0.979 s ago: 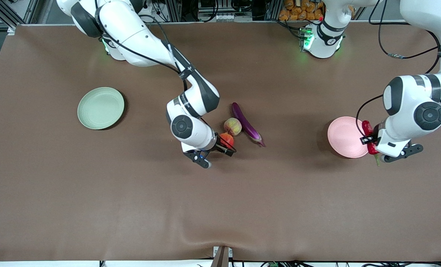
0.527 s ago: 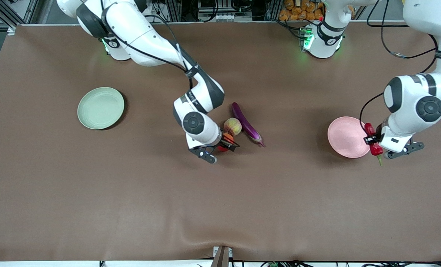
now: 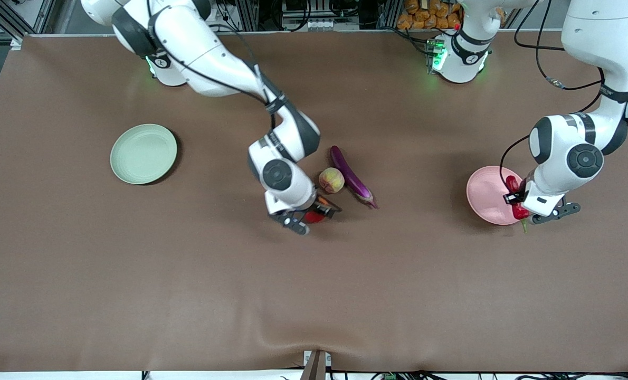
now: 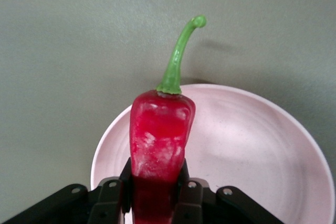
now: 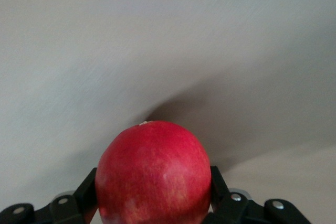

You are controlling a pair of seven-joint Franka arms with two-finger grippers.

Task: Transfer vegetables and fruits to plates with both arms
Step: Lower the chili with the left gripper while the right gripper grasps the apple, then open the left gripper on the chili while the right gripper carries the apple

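Two arms were both at work over the brown table (image 3: 134, 274). The left gripper (image 3: 515, 205) hung over the edge of the pale pink plate (image 3: 485, 196), its fingers (image 4: 113, 199) clamped on the red chili pepper (image 4: 157, 140), whose green stem reached out past the plate's rim in the left wrist view. The right gripper (image 3: 316, 211) was down at the table near the middle, its fingers (image 5: 84, 192) pressed against both sides of the bright red fruit (image 5: 153, 174), which filled the space between them in the right wrist view; whether the fruit rested on the table or was just clear of it could not be told. Just beside that gripper, slightly farther from the front camera, lay the yellowish-green fruit with a pink blush (image 3: 331, 180), touching or nearly touching the long purple eggplant (image 3: 351, 177), which lay aslant toward the left arm's end. The pale green plate (image 3: 143, 153) sat well apart, toward the right arm's end of the table.
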